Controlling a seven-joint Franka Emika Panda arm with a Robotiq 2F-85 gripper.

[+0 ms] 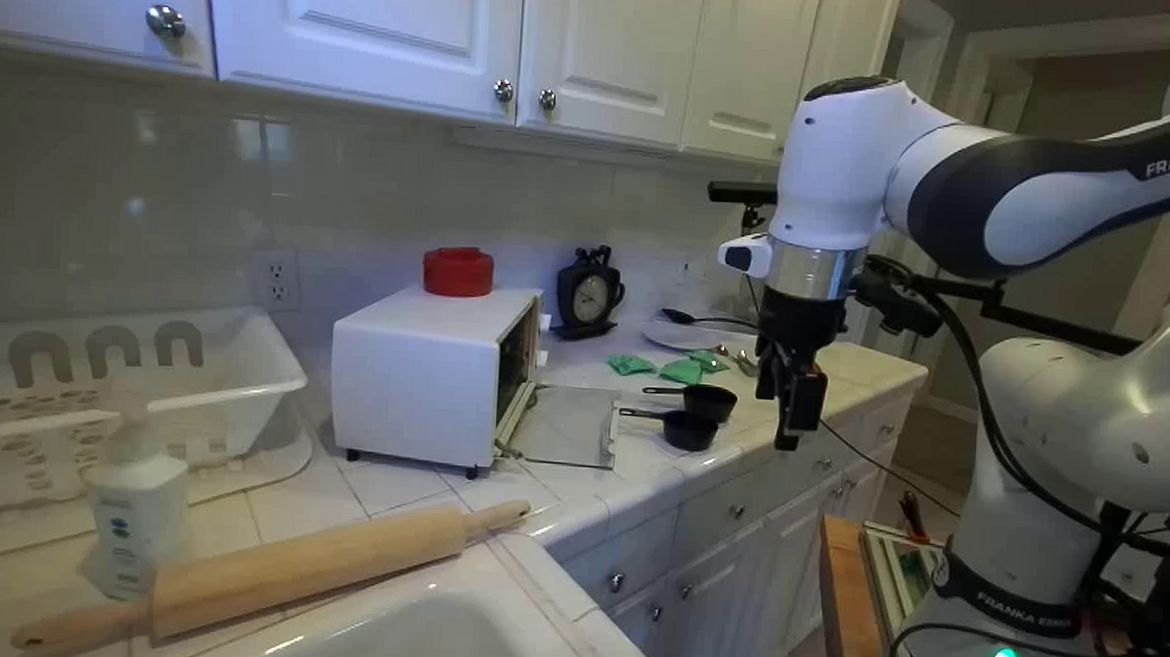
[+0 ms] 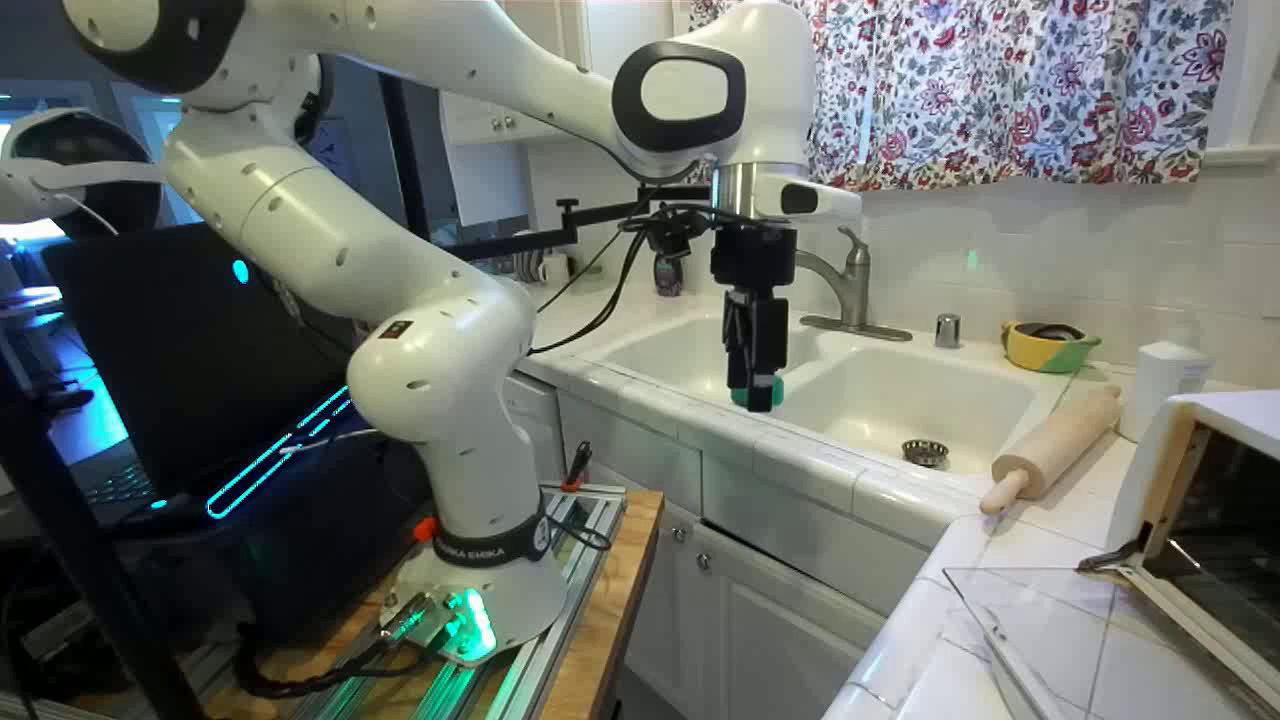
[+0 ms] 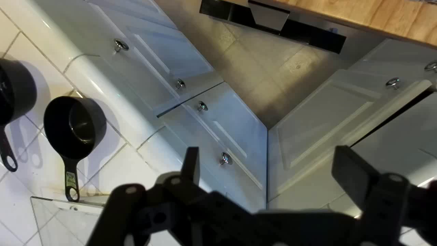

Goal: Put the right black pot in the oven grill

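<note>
A white-tiled bench is the largest hazard for the robot arm poised off its front: swung across too low, the arm could strike the rounded rim. On the tiles, the oven grill stands with its mouth uncovered; a careless push during loading could skid it, since no fastening is visible. Its glass door, lowered across the route in, may crack or bend if pressed from above. The tool appears to hang past the bench's edge, its fingers spread wide with nothing between them, the grasp not yet made. A red container atop the oven could topple if the housing is jolted. Near the rim, just in front of the lowered glass, sits the right-hand black pot of the wrist view, likely the one ordered; because the label turns on viewpoint, its neighbor, the second pot, could be taken by mistake, or, standing so near, be knocked toward the drop by an incoming finger. Smallest of all, the pot's handle reaches the door's edge in the wrist view, contact unclear, and could snag at the oven's mouth if the pot goes in crooked.
</note>
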